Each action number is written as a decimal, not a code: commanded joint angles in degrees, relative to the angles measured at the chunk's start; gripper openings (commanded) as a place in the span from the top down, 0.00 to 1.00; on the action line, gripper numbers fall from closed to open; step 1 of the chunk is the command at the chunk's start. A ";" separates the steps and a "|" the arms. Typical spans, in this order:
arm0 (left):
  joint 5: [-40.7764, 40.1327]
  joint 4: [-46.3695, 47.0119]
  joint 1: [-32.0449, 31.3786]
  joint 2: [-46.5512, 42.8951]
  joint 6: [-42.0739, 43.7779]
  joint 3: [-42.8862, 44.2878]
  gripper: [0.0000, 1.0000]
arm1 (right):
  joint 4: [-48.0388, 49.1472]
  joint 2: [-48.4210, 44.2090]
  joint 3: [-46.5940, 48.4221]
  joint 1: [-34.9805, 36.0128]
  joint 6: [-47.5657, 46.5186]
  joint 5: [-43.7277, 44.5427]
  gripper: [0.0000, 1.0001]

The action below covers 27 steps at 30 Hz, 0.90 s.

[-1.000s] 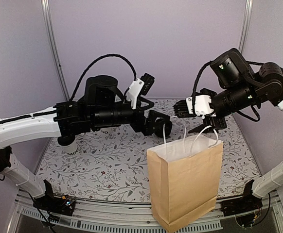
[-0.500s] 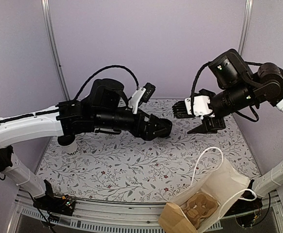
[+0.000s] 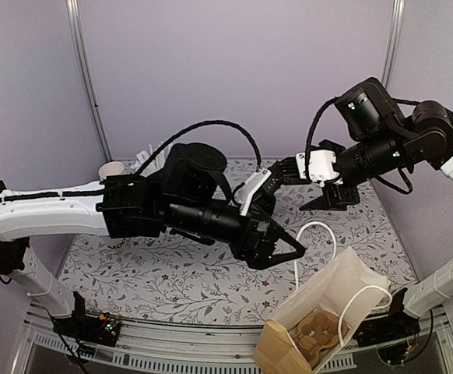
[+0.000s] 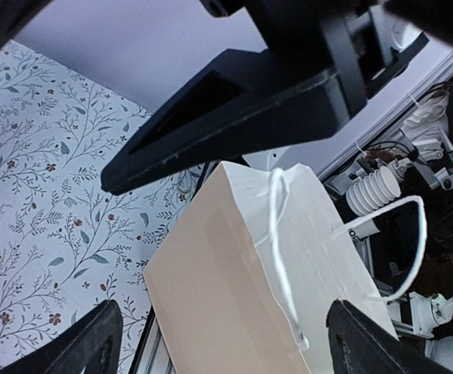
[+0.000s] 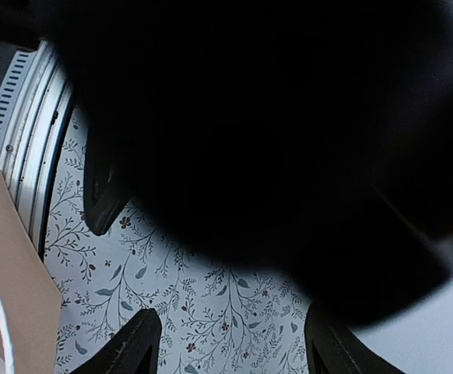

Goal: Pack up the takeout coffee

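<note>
A: What lies nearest?
B: One paper bag point(image 3: 324, 312) at 5 o'clock, tipped over at the worktop's point(image 3: 156, 284) near edge. Its base points to 7 and its mouth to 1, with two white handles point(image 4: 274, 226).
A: The claws?
B: The left claw point(image 3: 285, 251) is just beyond the bag, fingers wide apart, gripping nothing. The right claw point(image 5: 232, 347), at 1 o'clock, is likewise apart.
A: The coffee?
B: Cannot tell. One white cup point(image 3: 112, 167) peeks out at 10 o'clock behind the left arm.
</note>
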 commanded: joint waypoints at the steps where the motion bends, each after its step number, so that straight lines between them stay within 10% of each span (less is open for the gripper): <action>1: -1.12 -3.98 -0.74 4.81 -0.39 4.07 0.12 | 3.39 -1.86 -3.48 -5.37 -0.92 0.56 0.34; 12: -5.62 -7.14 2.03 6.50 9.52 12.97 1.00 | 13.38 -8.92 -11.26 -26.68 1.66 -12.02 0.36; 27: -18.11 -12.96 4.16 6.27 24.77 14.98 1.00 | 18.46 -15.16 -24.45 -29.18 9.72 -22.15 0.36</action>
